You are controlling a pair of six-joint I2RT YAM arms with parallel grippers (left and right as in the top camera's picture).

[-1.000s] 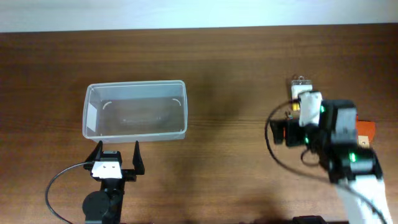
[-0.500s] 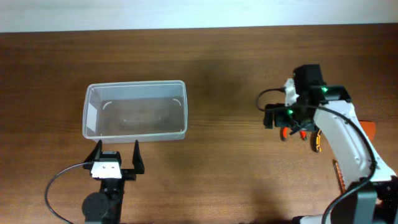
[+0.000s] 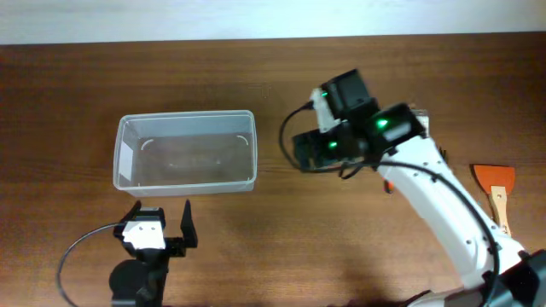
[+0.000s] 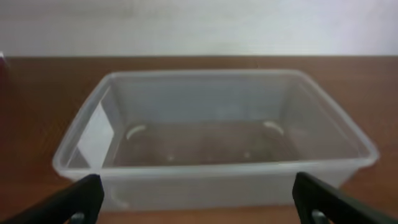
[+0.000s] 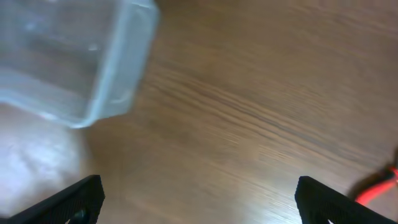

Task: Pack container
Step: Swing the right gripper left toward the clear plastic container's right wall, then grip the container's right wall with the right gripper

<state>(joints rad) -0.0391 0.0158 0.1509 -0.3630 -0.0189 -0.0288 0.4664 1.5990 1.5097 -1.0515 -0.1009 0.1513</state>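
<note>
The container (image 3: 186, 152) is a clear shallow plastic tub on the left half of the brown table, with nothing in it. My left gripper (image 3: 160, 218) is just in front of its near wall, open and empty. In the left wrist view the container (image 4: 211, 169) fills the picture beyond the left gripper (image 4: 199, 208). My right gripper (image 3: 296, 147) hovers right of the tub, its fingers hard to make out from above. In the right wrist view the right gripper (image 5: 199, 199) stands wide open over bare wood, with the container's corner (image 5: 118, 74) at the upper left.
An orange-bladed scraper with a wooden handle (image 3: 496, 192) lies at the far right. A small red piece (image 3: 388, 184) shows under the right arm, and a red tip (image 5: 387, 184) shows at the right wrist view's edge. The right arm crosses the table's right half.
The right arm has swung left from the tools at the far right to a spot just right of the container, its jaws staying open and empty. The left gripper has turned slightly.
</note>
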